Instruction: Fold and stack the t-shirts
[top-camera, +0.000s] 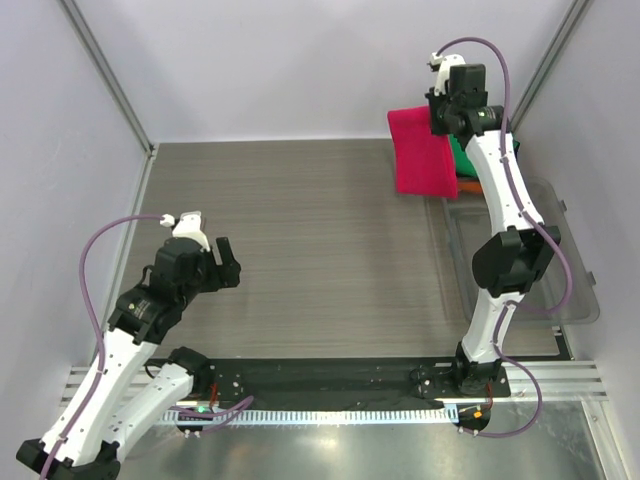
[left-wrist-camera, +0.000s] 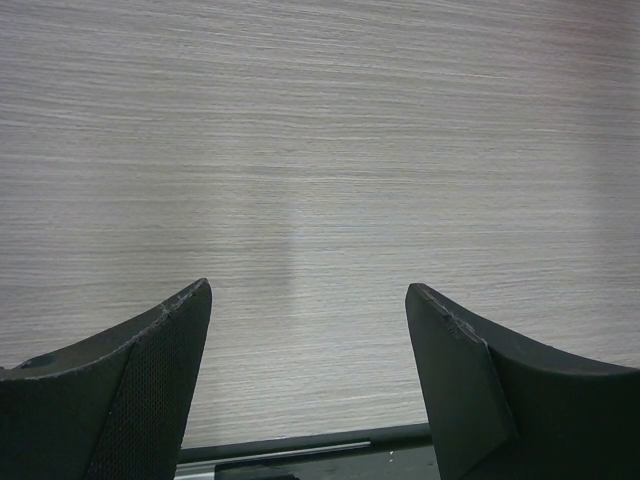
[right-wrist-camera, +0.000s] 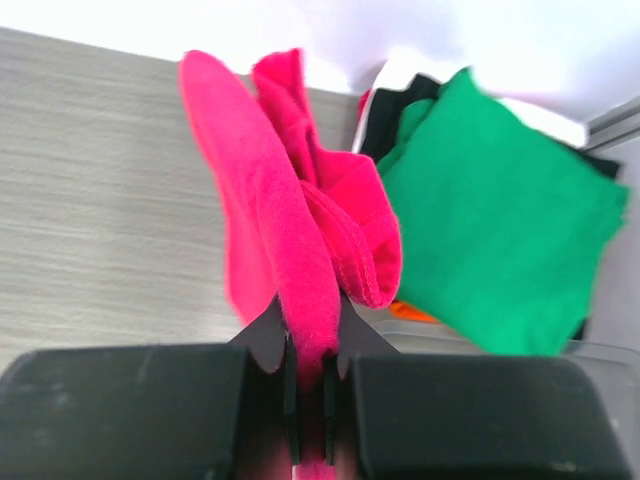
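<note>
My right hand (right-wrist-camera: 308, 385) pinches the pink shirt (right-wrist-camera: 265, 210) aloft just beside the green shirt (right-wrist-camera: 490, 230), left hand (left-wrist-camera: 308, 295) spread, so I should centre it over the green before lowering.

The two arm bases stand at the near edge of the surface (top-camera: 320, 230). The left claw (top-camera: 228, 265) hangs over its near left part, with the jaws apart and nothing between them. The right claw (top-camera: 440, 115) is raised over the far right corner, and a t-shirt (top-camera: 420, 155) hangs down from it, pinched between the jaws. Just right of this shirt, and partly behind it, lies a stack of folded t-shirts (top-camera: 463, 165). The bin (top-camera: 585, 290) sits nearer than the stack, along the right edge, under the right arm.
</note>
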